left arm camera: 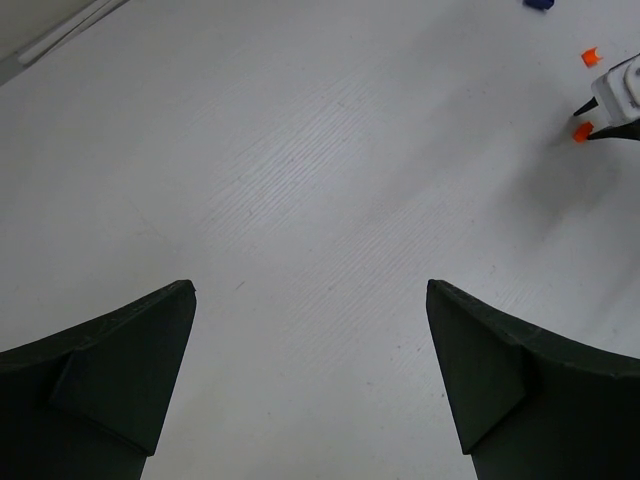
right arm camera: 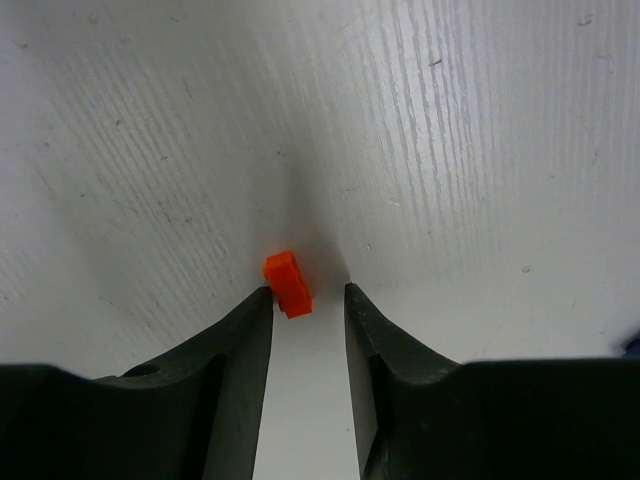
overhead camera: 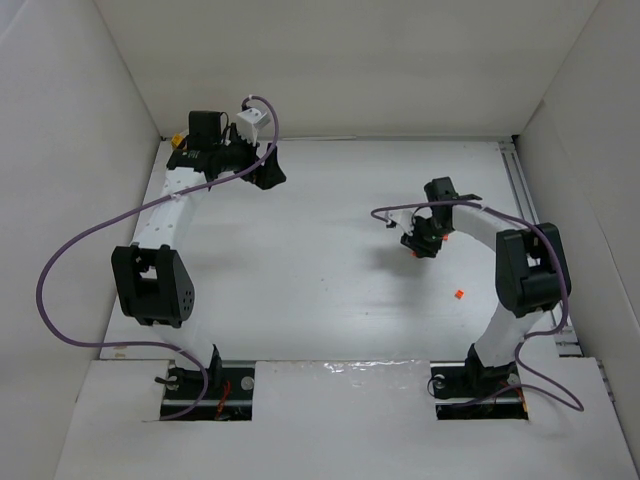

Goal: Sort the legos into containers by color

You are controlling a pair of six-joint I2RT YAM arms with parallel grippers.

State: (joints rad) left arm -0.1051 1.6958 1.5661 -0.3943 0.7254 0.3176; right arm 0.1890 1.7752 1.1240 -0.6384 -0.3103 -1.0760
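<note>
My right gripper (right arm camera: 308, 292) is low over the white table, its jaws a little apart. A red-orange lego (right arm camera: 287, 283) lies between the fingertips, touching the left finger with a gap to the right one. In the top view this gripper (overhead camera: 418, 248) is right of centre. A second red-orange lego (overhead camera: 459, 294) lies nearer the front right. My left gripper (left arm camera: 310, 300) is wide open and empty just left (overhead camera: 268, 172) of centre. The left wrist view shows two orange legos (left arm camera: 590, 57) (left arm camera: 581, 132) and a dark blue one (left arm camera: 538, 4). The white bowl is not in view.
White walls close the table on the left, back and right. A small yellow piece (overhead camera: 178, 140) shows behind the left arm at the far left corner. Purple cables loop off both arms. A rail (overhead camera: 522, 190) runs along the right edge.
</note>
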